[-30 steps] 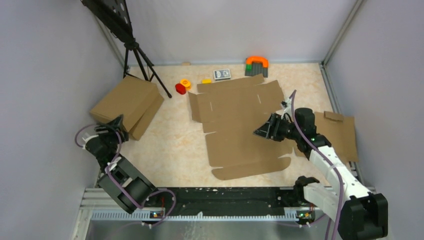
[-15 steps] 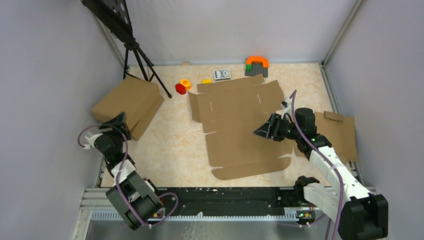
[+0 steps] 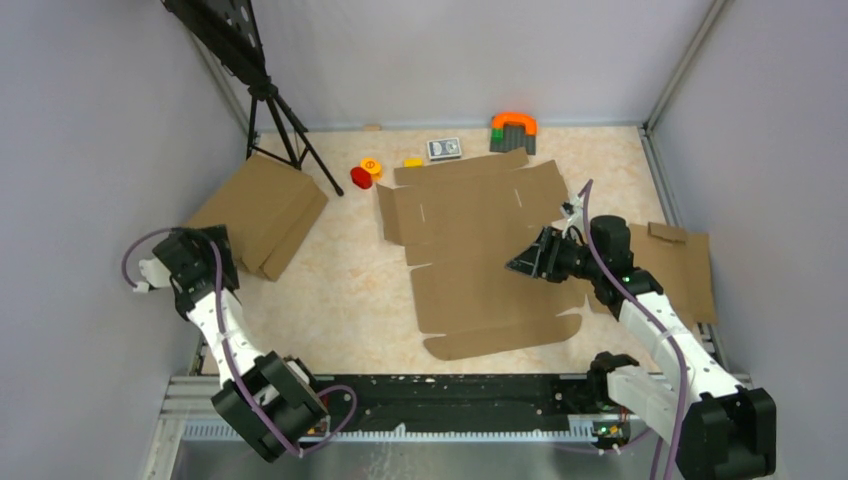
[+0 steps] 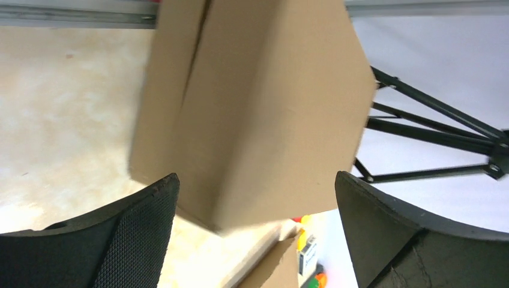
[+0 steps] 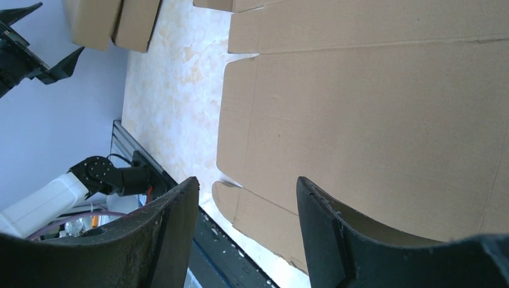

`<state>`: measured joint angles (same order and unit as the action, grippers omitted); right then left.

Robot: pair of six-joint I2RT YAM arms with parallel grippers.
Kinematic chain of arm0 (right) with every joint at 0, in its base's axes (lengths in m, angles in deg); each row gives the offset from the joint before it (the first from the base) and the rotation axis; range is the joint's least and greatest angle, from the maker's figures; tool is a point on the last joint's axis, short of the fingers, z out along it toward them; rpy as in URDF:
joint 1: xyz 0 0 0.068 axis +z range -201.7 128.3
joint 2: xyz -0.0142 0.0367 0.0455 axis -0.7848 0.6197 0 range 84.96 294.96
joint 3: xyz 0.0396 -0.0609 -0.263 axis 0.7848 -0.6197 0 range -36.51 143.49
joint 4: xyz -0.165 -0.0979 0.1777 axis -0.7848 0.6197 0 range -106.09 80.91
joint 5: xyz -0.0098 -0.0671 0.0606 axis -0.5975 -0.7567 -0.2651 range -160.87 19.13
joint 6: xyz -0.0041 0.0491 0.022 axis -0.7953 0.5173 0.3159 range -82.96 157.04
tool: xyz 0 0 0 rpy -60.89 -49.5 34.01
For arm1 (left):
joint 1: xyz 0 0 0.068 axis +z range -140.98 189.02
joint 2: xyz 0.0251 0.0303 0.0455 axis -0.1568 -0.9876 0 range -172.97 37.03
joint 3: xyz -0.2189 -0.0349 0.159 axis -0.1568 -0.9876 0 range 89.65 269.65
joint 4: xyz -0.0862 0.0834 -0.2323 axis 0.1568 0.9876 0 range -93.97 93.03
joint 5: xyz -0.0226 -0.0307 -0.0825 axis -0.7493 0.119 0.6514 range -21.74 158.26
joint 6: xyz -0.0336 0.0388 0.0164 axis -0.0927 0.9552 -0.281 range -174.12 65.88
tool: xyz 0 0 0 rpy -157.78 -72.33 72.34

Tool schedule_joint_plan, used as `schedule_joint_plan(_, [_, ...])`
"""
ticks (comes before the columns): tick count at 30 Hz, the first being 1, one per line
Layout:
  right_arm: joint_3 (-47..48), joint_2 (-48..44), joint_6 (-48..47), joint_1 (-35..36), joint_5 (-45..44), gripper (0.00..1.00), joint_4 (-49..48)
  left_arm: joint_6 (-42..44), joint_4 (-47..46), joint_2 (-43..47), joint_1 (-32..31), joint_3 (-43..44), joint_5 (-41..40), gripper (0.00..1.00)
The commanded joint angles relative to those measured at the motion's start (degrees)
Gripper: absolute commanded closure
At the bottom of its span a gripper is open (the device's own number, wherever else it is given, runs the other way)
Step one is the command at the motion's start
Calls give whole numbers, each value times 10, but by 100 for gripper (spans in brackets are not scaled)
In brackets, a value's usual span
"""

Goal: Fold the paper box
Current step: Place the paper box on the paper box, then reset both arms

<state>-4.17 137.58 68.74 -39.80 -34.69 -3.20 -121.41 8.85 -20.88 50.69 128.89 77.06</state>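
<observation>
The paper box (image 3: 480,250) lies flat and unfolded in the middle of the table, a large brown die-cut sheet with flaps and slits. My right gripper (image 3: 522,262) is open and empty, hovering well above the sheet's right part. In the right wrist view the sheet (image 5: 372,120) fills the space beyond the open gripper (image 5: 247,180). My left gripper (image 3: 222,255) is open and empty at the far left, well away from the sheet. In the left wrist view it (image 4: 257,176) faces a brown cardboard slab (image 4: 252,108).
The brown cardboard slab (image 3: 262,208) lies at the left by a black tripod (image 3: 275,110). Another cardboard piece (image 3: 685,270) lies at the right edge under my right arm. Red and yellow pieces (image 3: 364,172), a card deck (image 3: 444,149) and an orange-green object (image 3: 513,130) sit along the back.
My left arm has swung out and back toward the left wall, beside the cardboard slab. The right arm and the paper box have not moved.
</observation>
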Motion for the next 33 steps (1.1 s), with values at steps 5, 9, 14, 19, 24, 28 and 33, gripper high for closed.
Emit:
schedule_joint_plan(5, [17,-6,2,4,13,40,-17,28,230,11,-1,58,-103,1])
schedule_joint_plan(9, [17,-6,1,4,13,40,-17,100,237,59,-35,79,-72,1])
schedule_joint_plan(14, [19,-6,-4,4,1,39,-26,211,172,165,-177,81,-39,1])
schedule_joint_plan(19, [2,-16,34,4,-35,35,-72,229,87,187,-315,23,-27,1])
schedule_joint_plan(24, [-14,-36,27,5,-130,31,-120,301,-6,156,-481,-16,-122,1])
schedule_joint_plan(28, [-52,-56,-21,5,-253,29,-220,416,-115,145,-548,-59,-149,1])
schedule_joint_plan(33, [-82,-39,-128,5,-357,26,-298,541,-252,106,-550,-123,-182,1])
